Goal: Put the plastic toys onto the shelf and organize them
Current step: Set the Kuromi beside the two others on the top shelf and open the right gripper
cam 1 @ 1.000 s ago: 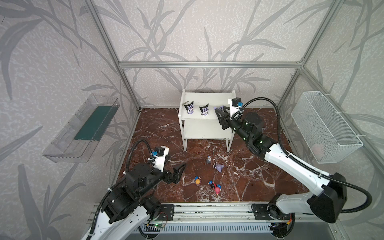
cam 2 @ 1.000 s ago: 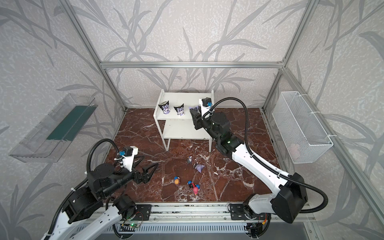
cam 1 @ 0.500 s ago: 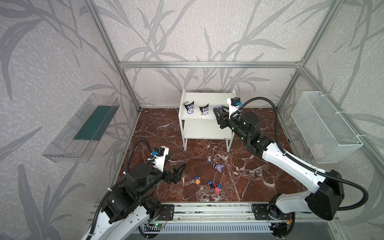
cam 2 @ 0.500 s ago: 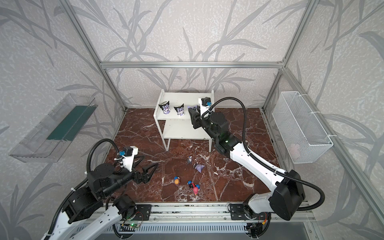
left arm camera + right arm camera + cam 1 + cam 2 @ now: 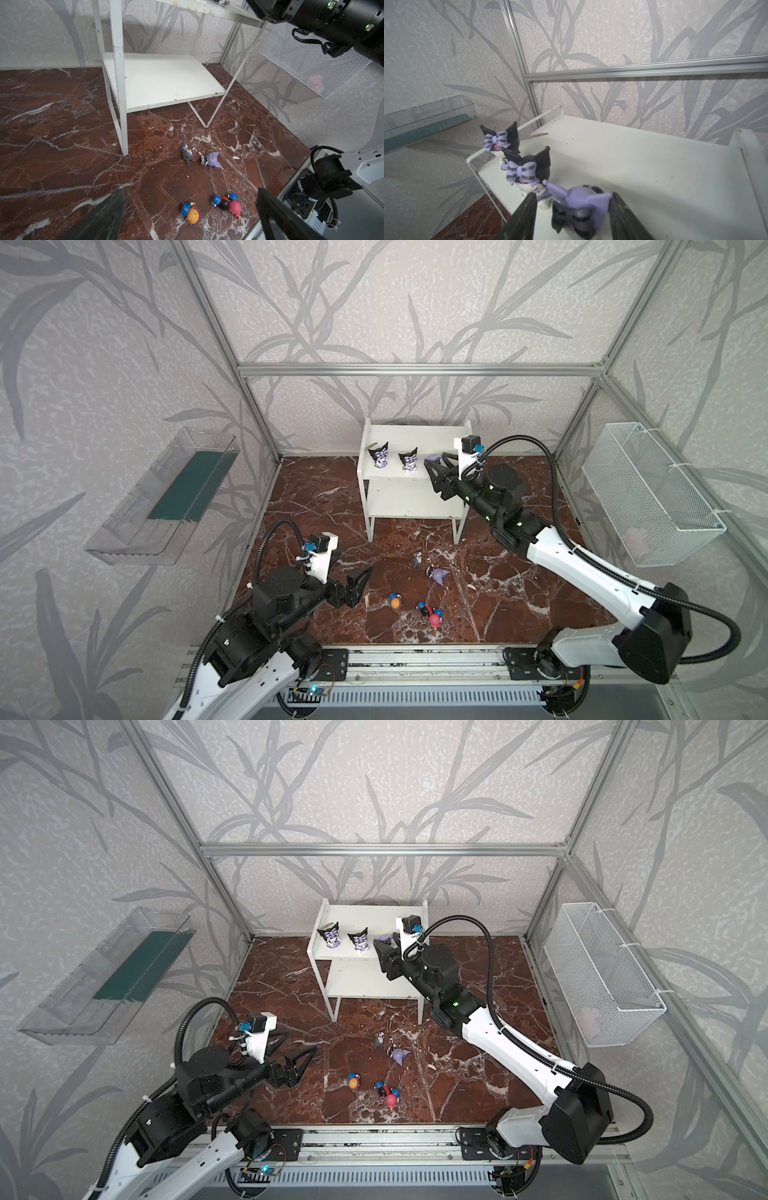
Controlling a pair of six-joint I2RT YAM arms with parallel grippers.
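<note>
On top of the shelf (image 5: pixel 415 439), far back: my right gripper (image 5: pixel 573 194), parted around the lavender toy (image 5: pixel 581 209), its feet cropped. My left gripper (image 5: pixel 191 190) spread wide.

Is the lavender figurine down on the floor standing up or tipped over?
Tipped over: the lavender figurine lies on its side on the marble floor.

Twin overhead views, two wrist close-ups

Left pincer (image 5: pixel 190 195) wide open, held low; right pincer (image 5: pixel 573 194) raised, jaws parted.
</note>
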